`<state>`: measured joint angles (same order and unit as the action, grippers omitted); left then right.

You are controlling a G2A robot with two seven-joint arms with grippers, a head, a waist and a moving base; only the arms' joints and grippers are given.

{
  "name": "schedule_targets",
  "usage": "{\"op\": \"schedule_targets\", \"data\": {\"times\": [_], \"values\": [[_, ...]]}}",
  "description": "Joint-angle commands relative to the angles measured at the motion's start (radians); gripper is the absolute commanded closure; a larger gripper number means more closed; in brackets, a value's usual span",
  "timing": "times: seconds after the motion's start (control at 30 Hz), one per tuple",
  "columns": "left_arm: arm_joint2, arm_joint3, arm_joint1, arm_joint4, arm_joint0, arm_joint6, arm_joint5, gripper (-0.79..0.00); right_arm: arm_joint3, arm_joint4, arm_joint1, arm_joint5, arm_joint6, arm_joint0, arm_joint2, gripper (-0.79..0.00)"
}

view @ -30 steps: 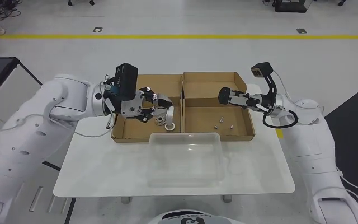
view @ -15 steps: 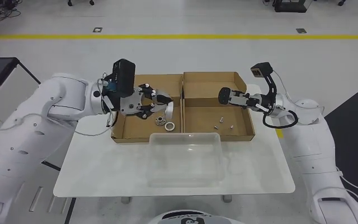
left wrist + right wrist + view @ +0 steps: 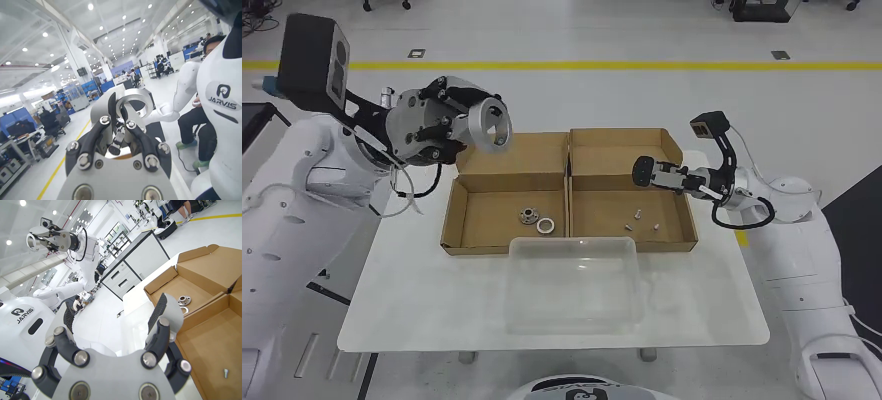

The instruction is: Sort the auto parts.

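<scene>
Between the left jaws we see a wide silver metal ring [image 3: 489, 122], clamped by its wall: the left wrist view shows one finger inside the bore and the other pressed against the outside. These jaws hang high in the air. In the top view they sit beyond the far left corner of the left cardboard box [image 3: 482, 215], well apart from everything on the bench [image 3: 402, 300]. From the right wrist view we see the same ring held up at the end of the left arm.

Our right jaws stand wide apart with nothing between them, hovering over the far side of the right cardboard box [image 3: 602, 215].

Moving outward, the two open boxes sit side by side, touching along their shared wall. On the floor of the left cardboard box lie a flanged hub [image 3: 529, 213] and, just beside it toward the robot, a flat washer [image 3: 547, 226]. The right cardboard box holds three small bolts [image 3: 639, 212], near each other on its floor.

Just in front of both boxes, on the robot's side, stands a clear plastic bin [image 3: 575, 290], and we cannot make out anything inside it.
</scene>
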<state>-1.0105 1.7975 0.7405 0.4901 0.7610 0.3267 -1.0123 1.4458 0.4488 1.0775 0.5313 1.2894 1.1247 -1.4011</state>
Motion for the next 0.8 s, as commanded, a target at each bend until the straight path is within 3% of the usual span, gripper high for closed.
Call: {"op": "schedule_targets", "data": {"times": [0.0,0.37,0.77], "values": [[0.008,0.011,0.008,0.021,0.006,0.06,0.0,0.0,0.0,0.0,0.0,0.0,0.0,0.0,0.0,-0.785],[0.059,0.053,0.029,0.081,0.018,0.317,0.0,0.0,0.0,0.0,0.0,0.0,0.0,0.0,0.0,-0.785],[0.061,0.047,0.027,0.107,0.016,0.316,0.0,0.0,0.0,0.0,0.0,0.0,0.0,0.0,0.0,-0.785]]}}
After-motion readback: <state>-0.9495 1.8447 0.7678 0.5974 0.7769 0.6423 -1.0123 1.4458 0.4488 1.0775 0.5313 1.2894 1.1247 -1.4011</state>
